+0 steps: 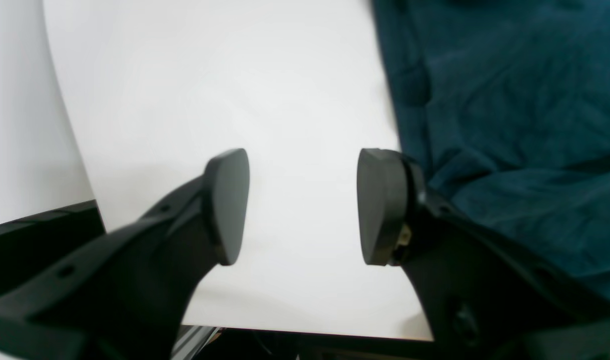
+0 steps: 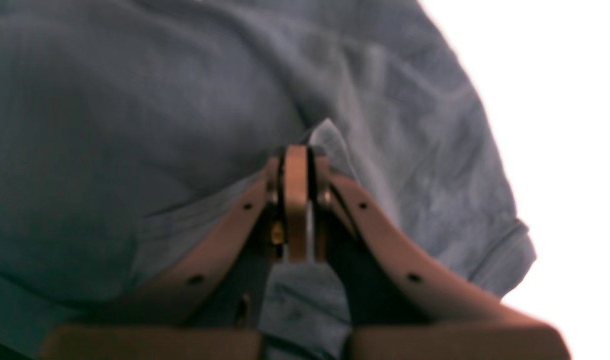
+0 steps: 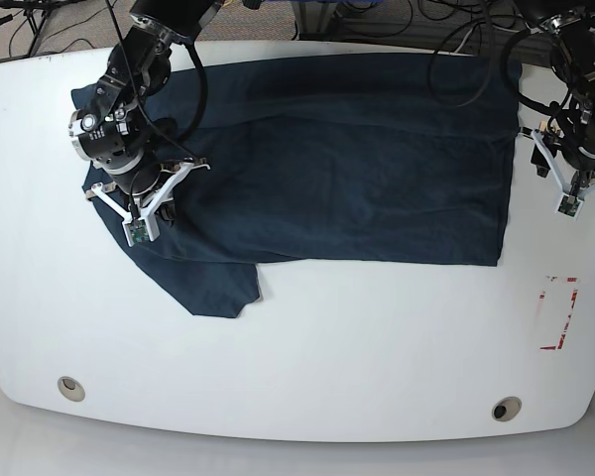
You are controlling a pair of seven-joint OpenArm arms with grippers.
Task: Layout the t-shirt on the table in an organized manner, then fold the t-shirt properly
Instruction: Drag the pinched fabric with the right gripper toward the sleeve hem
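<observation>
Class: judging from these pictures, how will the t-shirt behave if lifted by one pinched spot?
The t-shirt looks floppy: it wrinkles around the shut right gripper. It would probably drape and drag across the glossy table, not lift flat.

Beyond the desk's far edge, black cables (image 3: 377,25) lie tangled across a grey floor (image 3: 59,35), most thickly toward the far right. At the far left corner, thin dark cords (image 3: 25,12) cross a paler patch of floor.

Left hand (image 1: 302,207) spread wide; right hand (image 2: 297,200) pinched closed.
</observation>
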